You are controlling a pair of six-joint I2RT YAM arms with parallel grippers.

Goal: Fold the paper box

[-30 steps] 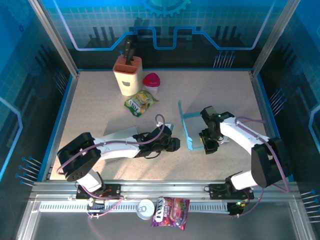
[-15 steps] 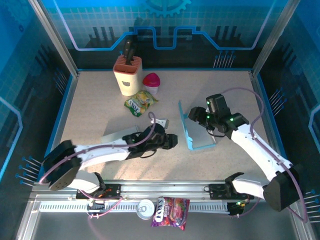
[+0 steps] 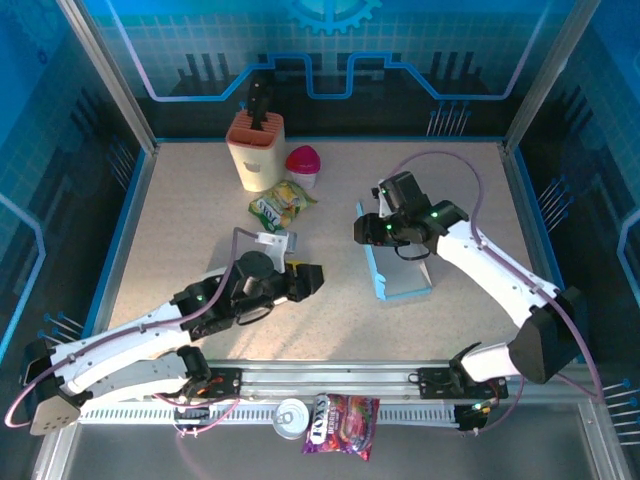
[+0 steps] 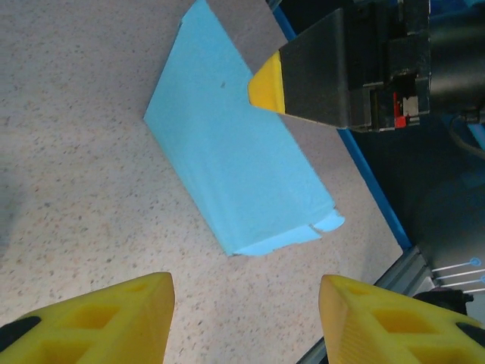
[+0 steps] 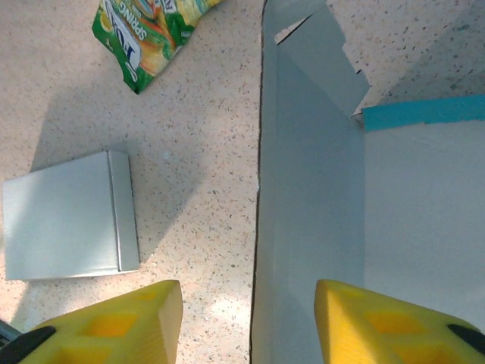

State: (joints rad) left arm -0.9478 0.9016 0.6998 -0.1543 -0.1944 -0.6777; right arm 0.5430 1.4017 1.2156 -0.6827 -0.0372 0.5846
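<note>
Blue box (image 3: 405, 280) right of centre. We see right gripper (image 5: 248, 303) released, astride its wall; left gripper (image 4: 242, 303) released, empty, just left.

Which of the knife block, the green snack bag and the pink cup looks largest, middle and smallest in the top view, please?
1. knife block
2. green snack bag, not far behind
3. pink cup, clearly smallest

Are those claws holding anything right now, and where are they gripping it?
Nothing is gripped. The left gripper hangs open over the table. The right gripper is open astride the raised side wall of the paper box, not clamped on it.
</note>
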